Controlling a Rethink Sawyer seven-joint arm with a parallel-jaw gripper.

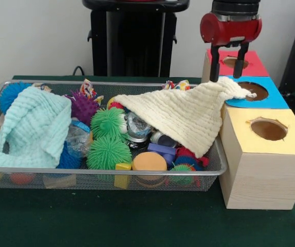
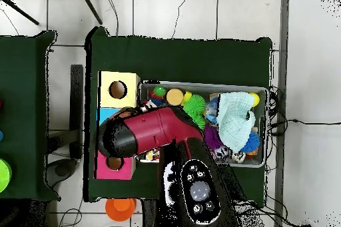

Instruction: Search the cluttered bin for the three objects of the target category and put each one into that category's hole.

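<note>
The wire mesh bin is full of clutter; it also shows in the overhead view. A crushed clear bottle with a blue label lies between the mint cloth and the green spiky balls. Another clear crumpled piece shows under the edge of the cream cloth; I cannot tell if it is a bottle. My gripper is open and empty, just above the cloth's corner, which lies on the blue-topped box. In the overhead view the arm hides the gripper.
Three wooden boxes with holes stand right of the bin: red top, blue top, yellow top. A mint cloth covers the bin's left part. Green and purple spiky balls, blocks, and a can lie between the cloths.
</note>
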